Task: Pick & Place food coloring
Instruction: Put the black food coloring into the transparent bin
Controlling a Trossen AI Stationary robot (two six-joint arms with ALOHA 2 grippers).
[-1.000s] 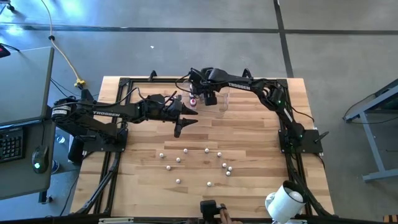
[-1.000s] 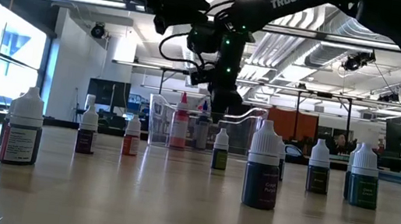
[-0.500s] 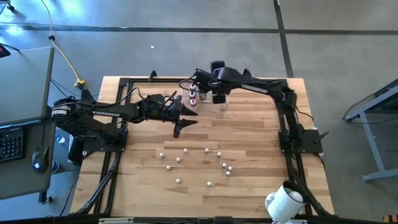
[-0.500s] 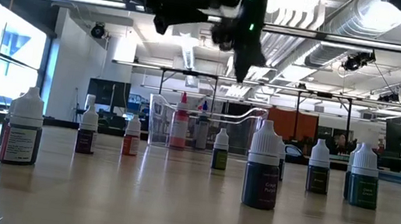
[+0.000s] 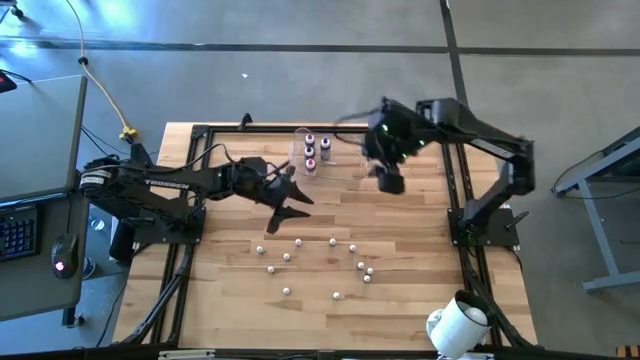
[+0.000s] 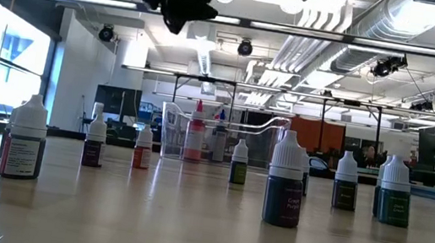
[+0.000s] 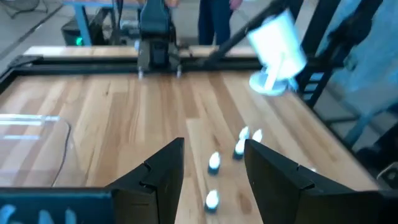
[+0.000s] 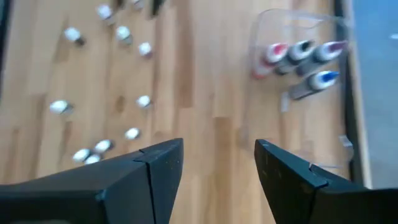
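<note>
Several tiny white-capped food coloring bottles (image 5: pixel 333 242) stand upright on the wooden table's near middle; they also show in the low view (image 6: pixel 284 191). Several more stand inside the clear plastic tub (image 5: pixel 345 160) at the far middle, showing red, dark, purple and blue in the right wrist view (image 8: pixel 298 53). My left gripper (image 5: pixel 288 213) hovers open and empty (image 7: pixel 214 155) between the tub and the loose bottles. My right gripper (image 5: pixel 385 178) hangs open and empty (image 8: pixel 217 155) high above the table, right of the tub.
A big white cylinder (image 5: pixel 455 325) sits at the table's near right corner and also shows in the left wrist view (image 7: pixel 277 43). Black frame rails (image 5: pixel 200 135) run along the table's edges. Bare wood lies right of the loose bottles.
My right gripper has risen from over the tub and swung toward the table's right edge and a little nearer, leaving the low view. My left gripper has shifted slightly toward the near edge. The bottles and the tub have stayed in place.
</note>
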